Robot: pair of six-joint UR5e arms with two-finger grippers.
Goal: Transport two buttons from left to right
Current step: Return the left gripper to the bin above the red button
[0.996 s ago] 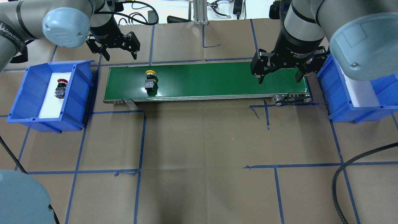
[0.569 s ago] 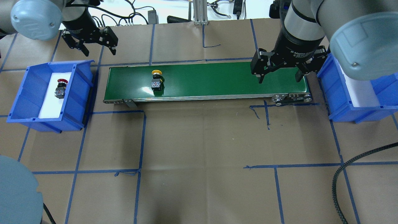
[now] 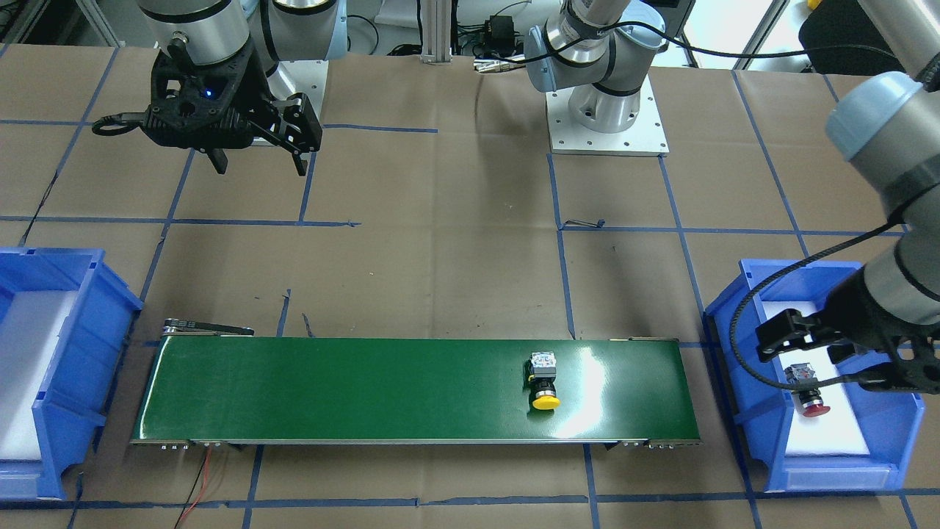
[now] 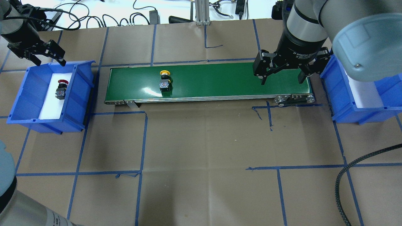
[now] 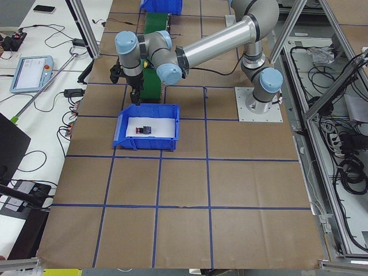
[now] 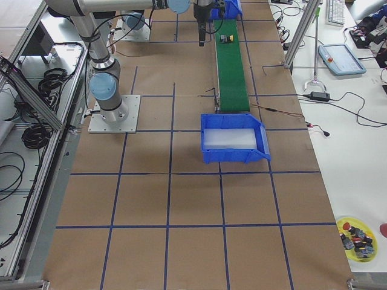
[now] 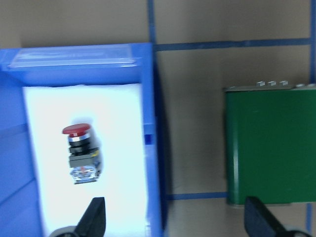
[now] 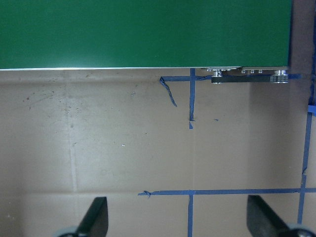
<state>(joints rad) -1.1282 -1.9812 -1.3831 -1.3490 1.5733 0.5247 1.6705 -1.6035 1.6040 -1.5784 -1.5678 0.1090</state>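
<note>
The yellow-capped button (image 4: 165, 81) lies on the green conveyor belt (image 4: 220, 78), left of its middle; it also shows in the front view (image 3: 544, 378). The red-capped button (image 4: 60, 89) lies on white foam in the left blue bin (image 4: 29, 89), and shows in the left wrist view (image 7: 81, 153). My left gripper (image 4: 50, 62) is open and empty above the bin's far rim, behind the red button. My right gripper (image 4: 282, 81) is open and empty over the table on my side of the belt's right end.
A second blue bin (image 4: 361, 110) with a white foam floor stands right of the belt, partly under my right arm. A black cable (image 4: 345, 175) loops at the front right. Blue tape lines cross the brown table cover.
My left gripper has moved left from the belt's left end to the left bin's far rim. The yellow button has travelled right along the belt. The right arm has not moved.
</note>
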